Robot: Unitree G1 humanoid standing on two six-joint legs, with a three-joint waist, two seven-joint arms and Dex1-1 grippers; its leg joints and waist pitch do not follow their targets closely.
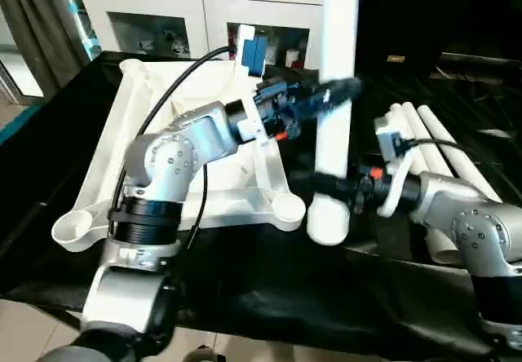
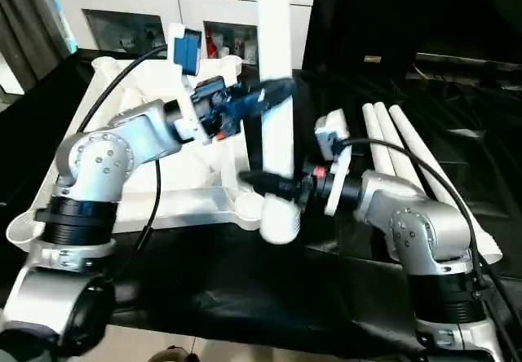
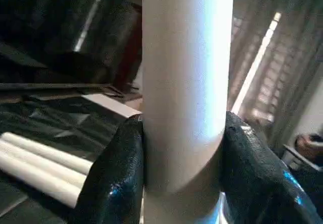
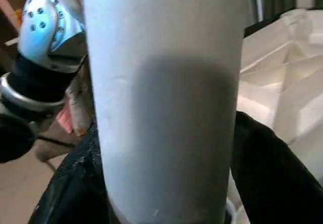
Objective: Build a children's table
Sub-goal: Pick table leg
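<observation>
The tabletop (image 1: pixel 147 174) lay upside down on the black-draped work table (image 1: pixel 269 289), ribbed underside facing up, with round corner sockets at its near corners. One white leg (image 1: pixel 334 109) stood upright, its lower end (image 1: pixel 328 219) just right of the near-right corner socket (image 1: pixel 287 207); whether it touched the socket could not be determined.

The left gripper (image 1: pixel 330 94) reached across from the left and was clamped on the leg at mid height. In the left wrist view, both black fingers (image 3: pixel 113 178) pressed against opposite sides of the tube (image 3: pixel 184 82).

The right gripper (image 1: pixel 330 184) reached in from the right and was clamped on the same leg lower down, near its bottom end. In the right wrist view, its fingers (image 4: pixel 272 178) bracketed the tube (image 4: pixel 161 98), touching it on both sides.

Three spare legs (image 1: pixel 440 154) lay side by side on the work table to the right, behind the right forearm. A white cabinet (image 1: pixel 179 11) stood beyond the far edge of the work table.
</observation>
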